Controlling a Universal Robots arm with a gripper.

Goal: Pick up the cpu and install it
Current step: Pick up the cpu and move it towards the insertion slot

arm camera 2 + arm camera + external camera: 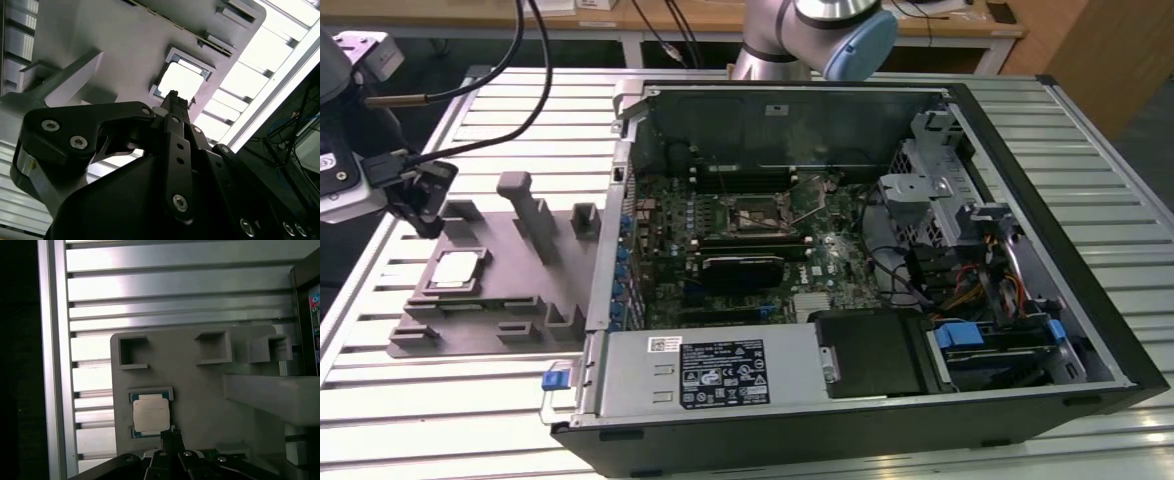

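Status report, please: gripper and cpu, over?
Gripper shut, close by cpu. It lies flat in grey fixture pocket, not gripped. Nothing between them.

Open air above cpu [458, 268]; fixture posts [520, 203] beside.

Slatted metal table [494, 400] — wooden desk [454, 15] behind

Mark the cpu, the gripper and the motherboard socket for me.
cpu [150, 415]: first wrist view, middle of its metal top.
gripper [170, 434]: first wrist view, at its tip.
motherboard socket [757, 215]: exterior view, middle of the socket.
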